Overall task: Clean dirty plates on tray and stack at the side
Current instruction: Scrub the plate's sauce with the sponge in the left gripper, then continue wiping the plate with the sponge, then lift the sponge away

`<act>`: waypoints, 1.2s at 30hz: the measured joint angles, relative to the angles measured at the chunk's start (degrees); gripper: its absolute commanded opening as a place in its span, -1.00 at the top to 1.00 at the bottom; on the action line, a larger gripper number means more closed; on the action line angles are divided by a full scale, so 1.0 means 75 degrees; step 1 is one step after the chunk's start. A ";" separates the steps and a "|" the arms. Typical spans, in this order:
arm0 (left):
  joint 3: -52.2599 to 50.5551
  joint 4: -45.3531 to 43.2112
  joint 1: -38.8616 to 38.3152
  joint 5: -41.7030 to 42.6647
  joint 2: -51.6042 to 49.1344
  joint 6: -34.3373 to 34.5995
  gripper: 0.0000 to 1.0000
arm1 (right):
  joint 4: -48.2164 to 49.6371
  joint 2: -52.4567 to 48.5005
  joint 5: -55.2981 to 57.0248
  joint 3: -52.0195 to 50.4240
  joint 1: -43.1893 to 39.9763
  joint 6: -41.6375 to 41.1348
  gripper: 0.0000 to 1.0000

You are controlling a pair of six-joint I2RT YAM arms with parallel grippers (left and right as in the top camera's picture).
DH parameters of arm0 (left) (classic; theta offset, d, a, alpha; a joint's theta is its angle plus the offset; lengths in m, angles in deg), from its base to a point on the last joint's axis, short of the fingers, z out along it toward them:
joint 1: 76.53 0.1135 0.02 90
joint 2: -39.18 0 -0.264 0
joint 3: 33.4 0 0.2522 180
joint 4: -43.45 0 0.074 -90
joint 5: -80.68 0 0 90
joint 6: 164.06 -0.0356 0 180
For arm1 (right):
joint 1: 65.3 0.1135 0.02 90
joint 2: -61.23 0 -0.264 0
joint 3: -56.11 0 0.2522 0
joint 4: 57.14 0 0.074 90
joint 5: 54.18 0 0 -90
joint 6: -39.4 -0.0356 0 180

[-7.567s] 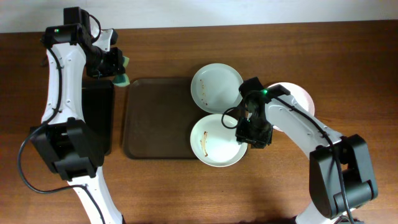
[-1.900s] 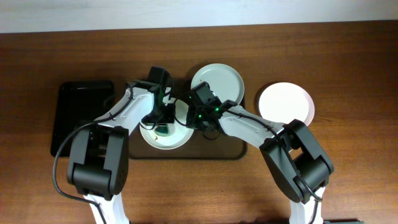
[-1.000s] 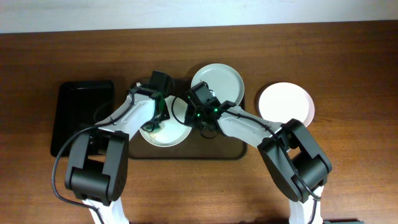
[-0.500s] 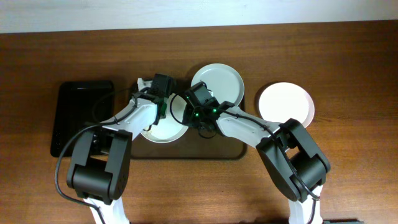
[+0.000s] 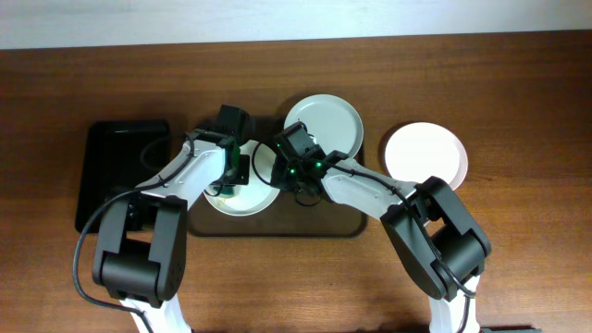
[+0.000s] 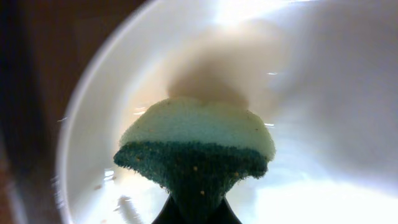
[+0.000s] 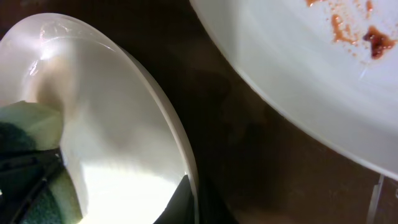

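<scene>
Plate (image 5: 252, 199) under scrub sits on the left half of the tray (image 5: 277, 226). Left to right:
- A black tray (image 5: 120, 176) lies on the table (image 5: 518, 83), far left.
- The left gripper (image 5: 231, 181) is clamped on a green-and-pale sponge (image 6: 196, 146), down in that plate's bowl. It looks to be in contact.
- The right gripper (image 5: 283, 176) is pinched tight on the plate's right rim, steadying it.
- A second plate (image 5: 324, 125) sits at the tray's far right with red-brown smears (image 7: 372, 38).
- A third plate (image 5: 425, 155) sits off the tray, on the table at right.

To do it well, I'd keep the rim pinch firm and sweep the sponge over the whole bowl out to the left rim. Pressure should be light so the plate doesn't skid free.

In the oldest frame this plate lay at the tray's right edge with a brown streak, and the sponge arm was far left by the black tray. Now it's moved left, and traces of the streak still show in the exposed bowl.
</scene>
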 measured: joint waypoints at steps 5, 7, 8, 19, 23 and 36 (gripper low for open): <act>0.0020 -0.0047 0.0154 0.1113 0.0015 -0.0874 1.00 | -0.0003 0.0000 -0.0003 0.0000 0.0000 -0.0003 0.92; 0.0023 -0.0044 0.0286 0.1402 0.0015 -0.1037 0.99 | -0.0006 0.0000 -0.0003 0.0000 0.0000 -0.0003 0.92; 0.0023 -0.0026 0.0338 0.1483 0.0015 -0.0973 1.00 | -0.0003 0.0000 -0.0003 0.0000 0.0000 0.0003 0.92; 0.0090 0.1539 0.0376 0.2530 -0.0003 0.0192 1.00 | -0.0023 0.0000 -0.0003 0.0000 0.0000 -0.0003 0.92; 0.0061 0.1250 0.0367 0.2451 -0.0003 0.0691 0.99 | -0.0023 0.0000 -0.0003 0.0000 0.0000 0.0003 0.92; -0.0192 -0.2279 0.0149 -0.1349 -0.0274 0.2600 1.00 | 0.0067 -0.0032 -0.0009 0.0017 0.0003 -0.0020 0.92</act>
